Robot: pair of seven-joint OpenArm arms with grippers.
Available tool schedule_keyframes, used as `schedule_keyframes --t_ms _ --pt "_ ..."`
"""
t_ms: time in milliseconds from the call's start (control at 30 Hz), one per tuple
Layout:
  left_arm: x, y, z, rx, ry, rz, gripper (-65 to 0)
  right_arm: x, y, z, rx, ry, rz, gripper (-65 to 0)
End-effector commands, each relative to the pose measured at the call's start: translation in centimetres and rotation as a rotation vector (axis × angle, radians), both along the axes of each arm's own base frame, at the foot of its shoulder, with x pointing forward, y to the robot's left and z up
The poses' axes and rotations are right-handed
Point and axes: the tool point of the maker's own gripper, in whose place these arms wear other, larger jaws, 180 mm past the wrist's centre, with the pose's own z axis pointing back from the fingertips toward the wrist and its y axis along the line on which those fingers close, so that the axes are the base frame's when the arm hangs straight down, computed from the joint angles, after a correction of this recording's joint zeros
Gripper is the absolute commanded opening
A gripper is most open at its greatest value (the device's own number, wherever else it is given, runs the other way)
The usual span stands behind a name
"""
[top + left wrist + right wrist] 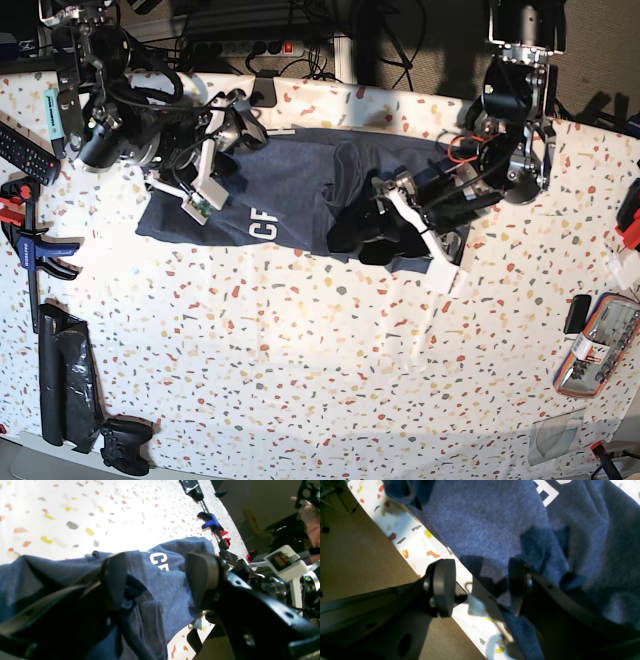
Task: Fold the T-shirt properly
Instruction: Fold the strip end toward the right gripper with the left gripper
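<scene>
1. Left wrist view: the left pincer [160,580] is open, with its two dark pads apart. The T-shirt [172,580] lies bunched under the pads. Just past the pads, white letters on the cloth read "CF"; the rest is hidden in a fold. Neither pad [116,580] touches the blue cloth. Beyond the pincer the speckled table [75,512] is bare and bright. To its right, along the table edge, one blue clamp [211,522] and some red clamp parts stand in a row.

2. Right wrist view: the right pincer [480,585] is open too. One pad [443,587] hangs over the table edge [425,545] and the brown floor [357,555]. The other pad [517,585] hangs over the T-shirt [490,520]. Ahead of the pincer a piece of one white letter shows, too cut off to read. The shirt hem runs close along the table edge.

3. Base view: the one T-shirt [290,195] lies crumpled between the two pincers, near the far table edge. White letters "CF" can be read by the right pincer [225,120]. The left pincer [385,225] is over the shirt's other end. The near half of the table [320,380] has lots of free room.
</scene>
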Motion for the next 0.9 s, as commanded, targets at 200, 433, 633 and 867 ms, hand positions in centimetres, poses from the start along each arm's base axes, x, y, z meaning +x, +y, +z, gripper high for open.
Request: schedule_keyframes --t_ms 200,433,633,867 --pt "2.5 0.1 3.6 -0.022 -0.117 0.008 -26.1 1.8 -1.7 1.8 0.005 -0.072 -0.051 -31.6" --pt "2.7 1.0 2.6 0.071 -0.118 -0.005 -26.1 3.1 -7.0 2.9 -0.065 -0.089 -0.197 -31.6" --pt "3.0 4.7 0.8 0.206 -0.122 0.020 -26.1 3.4 -12.3 2.8 -0.006 -0.038 -0.405 -31.6" --pt "3.5 8.7 0.4 0.224 -0.100 0.121 -26.1 1.6 -15.3 -2.2 0.106 0.158 -0.565 -31.6"
